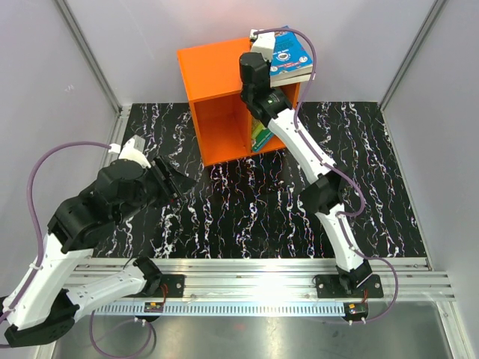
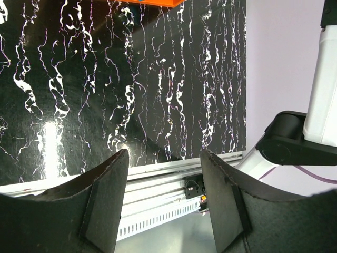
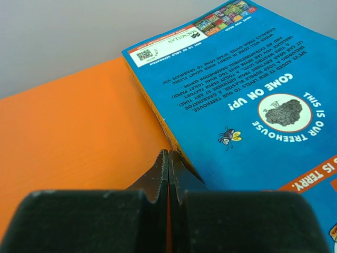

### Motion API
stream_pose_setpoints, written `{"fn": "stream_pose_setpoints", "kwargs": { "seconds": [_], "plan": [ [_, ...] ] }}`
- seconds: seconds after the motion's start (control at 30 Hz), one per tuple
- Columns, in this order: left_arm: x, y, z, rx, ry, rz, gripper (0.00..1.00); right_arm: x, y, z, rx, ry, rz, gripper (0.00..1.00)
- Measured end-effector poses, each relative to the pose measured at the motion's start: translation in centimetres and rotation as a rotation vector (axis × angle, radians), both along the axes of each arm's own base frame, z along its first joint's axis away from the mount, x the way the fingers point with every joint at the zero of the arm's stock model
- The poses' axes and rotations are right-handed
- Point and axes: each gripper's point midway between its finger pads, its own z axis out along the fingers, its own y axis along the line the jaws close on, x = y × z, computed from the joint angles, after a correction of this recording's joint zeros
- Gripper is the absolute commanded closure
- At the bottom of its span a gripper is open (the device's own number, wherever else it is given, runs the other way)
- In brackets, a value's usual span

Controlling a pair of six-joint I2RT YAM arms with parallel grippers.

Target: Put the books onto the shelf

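My right claw [image 3: 168,171] is pinched fully shut on nothing, its tips right at the edge of the blue book [image 3: 247,100], which lies flat on top of the orange shelf [image 3: 79,137]. I reckon it serves as a pusher to nudge the book. A green book [image 1: 260,133] sits in the right compartment. My left claw [image 2: 164,174] hangs half open and empty over the table [image 2: 79,79], out of the way.

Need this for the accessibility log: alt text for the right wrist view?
A blue book lies flat, back cover up, on top of the orange shelf, its print upside down to the camera. The jaws, shut at the bottom centre, point at the book's near edge; contact cannot be told. Grey wall behind.
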Motion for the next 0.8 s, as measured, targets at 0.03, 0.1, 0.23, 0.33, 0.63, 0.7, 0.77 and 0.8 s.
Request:
{"fn": "stream_pose_setpoints", "kwargs": {
  "seconds": [0.03,0.1,0.23,0.33,0.63,0.7,0.77,0.8],
  "plan": [
    [0.0,0.0,0.0,0.001,0.000,0.000,0.40,0.0,0.0,0.0,-0.001,0.001,0.000,1.00],
    [0.1,-0.1,-0.1,0.004,0.003,-0.001,0.40,0.0,0.1,-0.2,0.003,0.003,0.005,0.95],
    [0.2,-0.2,-0.1,0.007,0.001,-0.002,0.40,0.2,1.9,-0.7,0.029,0.004,0.098,0.53],
    [0.2,-0.2,-0.1,0.008,0.001,-0.003,0.40,-0.5,4.0,-0.3,0.049,0.001,0.230,0.22],
    [0.6,0.2,-0.1,0.029,-0.012,0.015,0.28,-11.5,16.0,4.2,0.084,-0.030,0.698,0.00],
    [0.8,0.4,0.0,0.036,-0.021,0.022,0.14,-15.2,17.1,4.9,0.095,-0.013,0.784,0.00],
    [0.9,0.7,0.2,0.045,-0.032,0.031,0.01,-18.2,15.8,4.5,0.094,0.034,0.826,0.00],
    [1.1,0.9,0.3,0.048,-0.039,0.041,0.01,-19.3,14.4,4.0,0.092,0.061,0.827,0.00]
  ]
}}
